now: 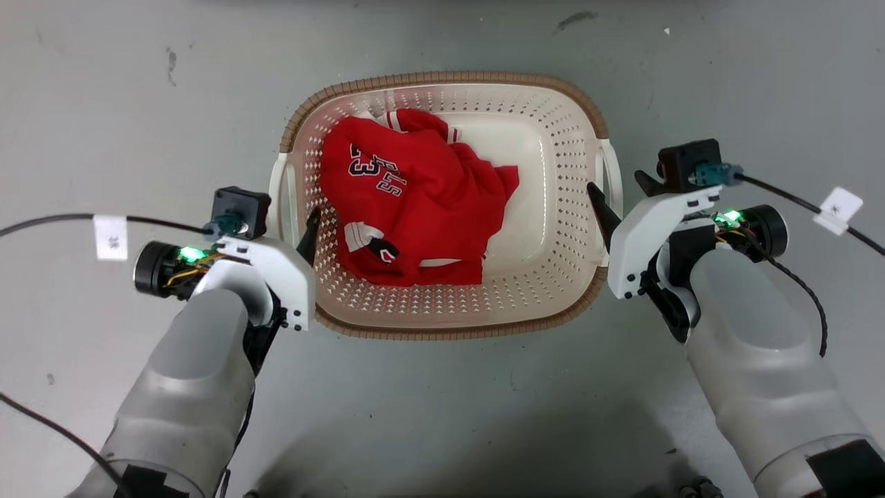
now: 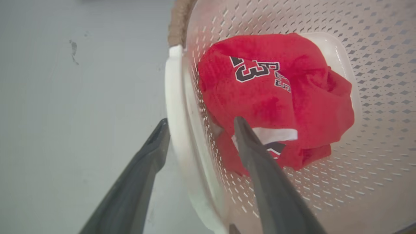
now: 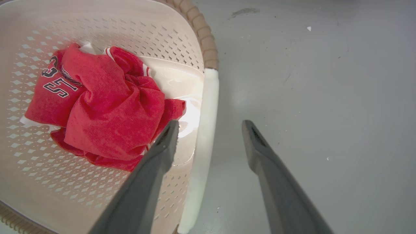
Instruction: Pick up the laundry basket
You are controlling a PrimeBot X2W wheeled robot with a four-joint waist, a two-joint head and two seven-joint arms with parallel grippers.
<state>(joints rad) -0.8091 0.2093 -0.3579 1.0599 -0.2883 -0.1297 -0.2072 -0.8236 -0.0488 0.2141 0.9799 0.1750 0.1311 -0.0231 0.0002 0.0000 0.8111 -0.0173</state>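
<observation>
The laundry basket (image 1: 449, 77) sits on the grey floor between my arms, cream and perforated with a brown woven rim. A crumpled red jersey (image 1: 408, 194) lies inside it. My left gripper (image 1: 297, 225) is open astride the white left handle (image 1: 278, 187). In the left wrist view, one finger (image 2: 159, 139) is outside the handle (image 2: 174, 97) and the other is inside the basket next to the jersey (image 2: 276, 94). My right gripper (image 1: 620, 188) is open astride the right handle (image 1: 612, 162). The right wrist view shows that handle (image 3: 209, 97) in the gap between the gripper's (image 3: 210, 125) fingers.
Bare grey floor (image 1: 442, 415) surrounds the basket, with a few dark scuffs at the back. Black cables with white tags (image 1: 110, 235) (image 1: 840, 207) trail out from both wrists to the sides.
</observation>
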